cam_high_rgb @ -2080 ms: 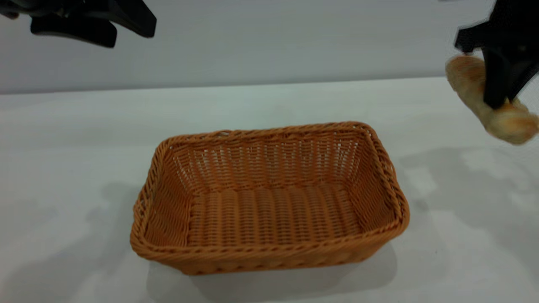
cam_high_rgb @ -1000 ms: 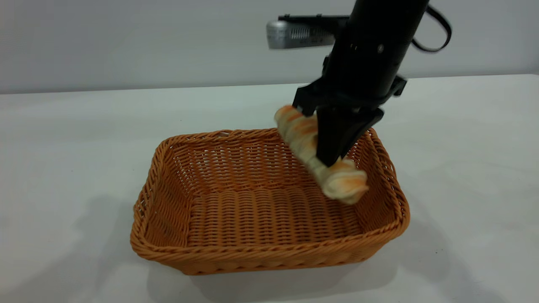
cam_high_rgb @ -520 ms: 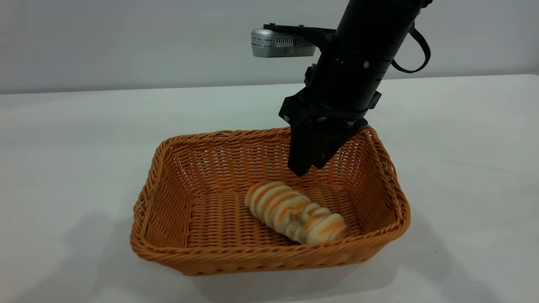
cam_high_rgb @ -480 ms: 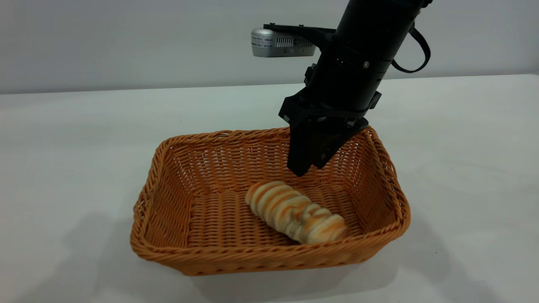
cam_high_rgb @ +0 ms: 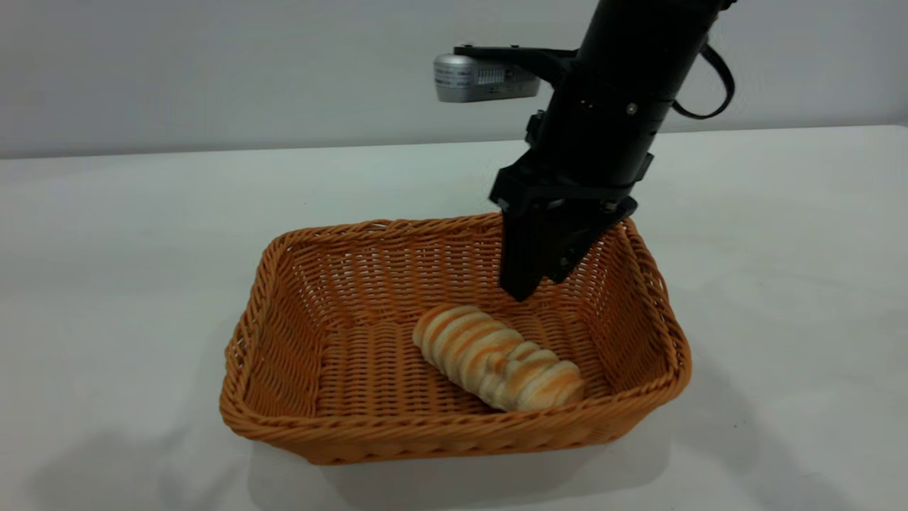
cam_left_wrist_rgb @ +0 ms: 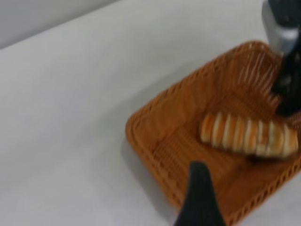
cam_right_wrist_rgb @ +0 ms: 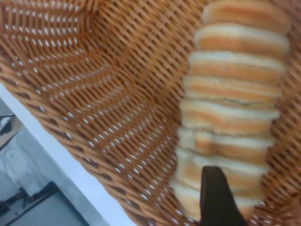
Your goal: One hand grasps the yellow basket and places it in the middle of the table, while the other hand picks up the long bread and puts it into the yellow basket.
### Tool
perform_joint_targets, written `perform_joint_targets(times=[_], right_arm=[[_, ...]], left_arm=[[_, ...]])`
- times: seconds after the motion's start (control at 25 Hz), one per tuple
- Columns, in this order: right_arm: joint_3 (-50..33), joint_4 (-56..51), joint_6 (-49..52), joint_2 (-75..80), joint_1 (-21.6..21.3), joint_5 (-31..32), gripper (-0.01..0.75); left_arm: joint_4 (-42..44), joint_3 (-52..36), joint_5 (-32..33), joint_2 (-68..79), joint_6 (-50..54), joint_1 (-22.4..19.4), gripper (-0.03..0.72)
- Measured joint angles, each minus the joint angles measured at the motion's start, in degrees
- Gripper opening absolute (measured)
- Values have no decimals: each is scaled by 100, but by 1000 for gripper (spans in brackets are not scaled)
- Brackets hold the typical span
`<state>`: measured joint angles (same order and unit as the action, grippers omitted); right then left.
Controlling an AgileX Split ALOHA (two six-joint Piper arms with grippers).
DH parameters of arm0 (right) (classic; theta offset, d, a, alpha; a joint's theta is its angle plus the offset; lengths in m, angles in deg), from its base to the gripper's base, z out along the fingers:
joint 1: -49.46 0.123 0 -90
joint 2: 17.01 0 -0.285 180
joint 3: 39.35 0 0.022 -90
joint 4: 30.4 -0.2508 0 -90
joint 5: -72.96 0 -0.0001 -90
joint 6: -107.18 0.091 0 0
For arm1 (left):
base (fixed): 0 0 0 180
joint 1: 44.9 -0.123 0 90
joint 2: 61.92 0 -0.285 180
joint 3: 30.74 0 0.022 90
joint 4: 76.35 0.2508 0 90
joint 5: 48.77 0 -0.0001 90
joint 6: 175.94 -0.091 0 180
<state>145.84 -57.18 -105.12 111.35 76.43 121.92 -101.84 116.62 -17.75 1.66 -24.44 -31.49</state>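
Note:
The yellow basket (cam_high_rgb: 642, 284) stands in the middle of the white table (cam_high_rgb: 106, 234). The long bread (cam_high_rgb: 496, 358) lies on the basket floor towards its right half, slanted, free of any grip. My right gripper (cam_high_rgb: 535, 285) hangs open just above the bread's far end, inside the basket's rim, with nothing between its fingers. In the right wrist view the bread (cam_right_wrist_rgb: 233, 103) runs up the right part of the frame, behind one dark fingertip (cam_right_wrist_rgb: 214, 195). My left gripper (cam_left_wrist_rgb: 225, 212) is out of the exterior view; its wrist view looks down on the basket (cam_left_wrist_rgb: 155, 141) and bread (cam_left_wrist_rgb: 247, 139) from a height, open.
A silver wrist camera (cam_high_rgb: 486, 74) juts from the right arm above the basket's back wall. Bare white tabletop surrounds the basket on all sides, with a grey wall behind.
The right gripper carried the bread in from the right over the basket and let it go; the bread now lies on the basket floor. The gripper has since shifted slightly right.

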Motion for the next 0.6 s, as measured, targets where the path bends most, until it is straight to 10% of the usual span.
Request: perform_joint_targets(times=[0.6], right_arm=[[0,417,-12,-1814,-725,891,464]], left_arm=[[2350,-484,1756,-2505,2584,0,594]])
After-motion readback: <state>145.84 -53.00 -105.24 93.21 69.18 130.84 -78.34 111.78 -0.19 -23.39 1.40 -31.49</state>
